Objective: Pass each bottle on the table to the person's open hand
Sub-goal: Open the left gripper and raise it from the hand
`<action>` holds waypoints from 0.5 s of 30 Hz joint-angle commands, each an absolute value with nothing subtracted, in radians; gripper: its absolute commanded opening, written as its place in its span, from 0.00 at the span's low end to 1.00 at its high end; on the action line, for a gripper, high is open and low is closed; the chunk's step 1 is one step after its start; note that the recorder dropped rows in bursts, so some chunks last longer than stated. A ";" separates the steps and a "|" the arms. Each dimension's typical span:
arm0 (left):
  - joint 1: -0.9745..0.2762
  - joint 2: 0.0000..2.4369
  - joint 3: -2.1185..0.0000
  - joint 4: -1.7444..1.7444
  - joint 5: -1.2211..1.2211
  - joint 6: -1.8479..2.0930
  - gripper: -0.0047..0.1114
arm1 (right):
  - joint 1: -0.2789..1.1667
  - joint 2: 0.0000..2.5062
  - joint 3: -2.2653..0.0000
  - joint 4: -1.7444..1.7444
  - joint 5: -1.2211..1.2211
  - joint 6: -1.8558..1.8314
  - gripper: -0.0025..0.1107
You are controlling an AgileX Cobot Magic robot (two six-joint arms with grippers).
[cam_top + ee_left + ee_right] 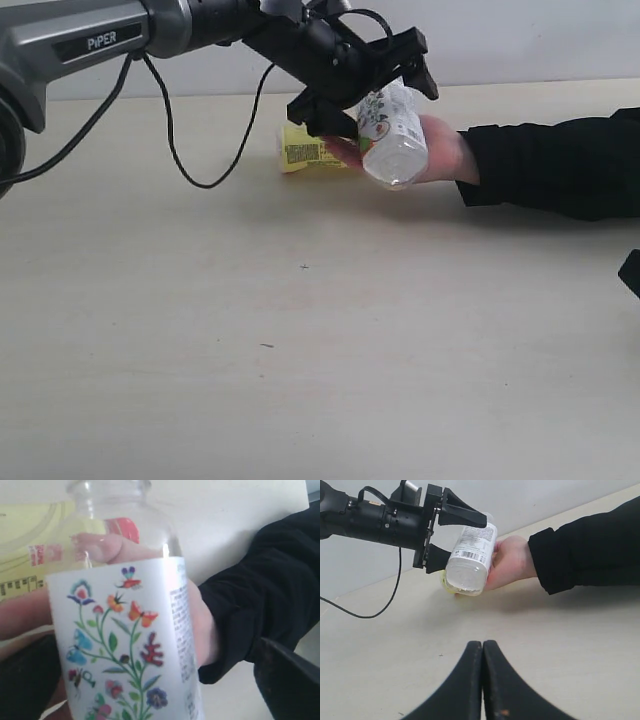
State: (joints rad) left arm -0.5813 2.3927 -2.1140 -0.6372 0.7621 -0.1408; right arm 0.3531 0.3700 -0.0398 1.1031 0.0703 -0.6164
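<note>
The bottle with the white floral label point(392, 128) lies tilted in the person's open hand point(445, 152), between the spread jaws of my left gripper point(375, 105). In the left wrist view the floral bottle point(125, 640) fills the frame, and one dark finger point(292, 672) stands clear of it with table showing in the gap. A yellow bottle point(305, 150) with a red cap point(122, 530) lies on the table point(300, 350) just behind the hand. My right gripper point(483, 645) is shut and empty, well above the table in front of the hand.
The person's black sleeve point(560, 165) stretches along the table from the right edge. A black cable point(200, 170) hangs from my left arm and loops down onto the table at the left. A dark part of my right arm point(630, 272) shows at the right edge.
</note>
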 commanded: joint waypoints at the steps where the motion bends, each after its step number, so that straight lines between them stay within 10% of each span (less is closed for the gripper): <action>1: -0.576 2.314 -2.123 -0.569 0.776 -0.081 0.94 | 0.350 0.364 -0.037 1.099 0.065 -0.624 0.02; 15: -0.576 2.212 -2.123 -0.042 1.065 0.125 0.94 | 0.350 0.364 -0.037 1.099 0.065 -0.626 0.02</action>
